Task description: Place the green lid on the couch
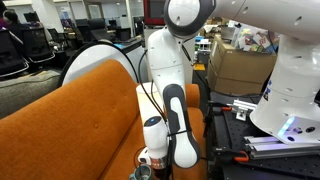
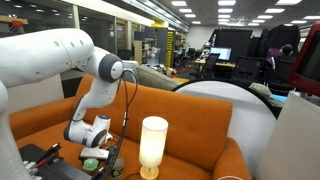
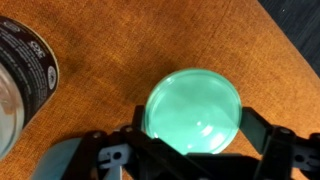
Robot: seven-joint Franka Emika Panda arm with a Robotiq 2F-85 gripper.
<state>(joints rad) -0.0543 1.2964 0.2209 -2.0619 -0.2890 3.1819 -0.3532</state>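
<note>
The green lid [image 3: 195, 108] is a round pale-green cap that fills the middle of the wrist view, lying on the orange fabric of the couch seat. My gripper [image 3: 196, 128] has one black finger against each side of it and looks shut on it. In an exterior view the gripper [image 2: 93, 155] hangs low over the couch seat with a bit of green lid [image 2: 90, 166] under it. In an exterior view the gripper [image 1: 150, 160] is at the bottom edge and the lid is hidden. The burnt-orange couch [image 1: 80, 110] shows in both exterior views [image 2: 190, 110].
A cream cylindrical lamp [image 2: 153, 143] stands right of the gripper. A dark round container [image 3: 20, 70] with a printed label sits at the wrist view's left edge. A black stand with tools [image 1: 240, 125] and cardboard boxes [image 1: 240, 65] are beside the arm.
</note>
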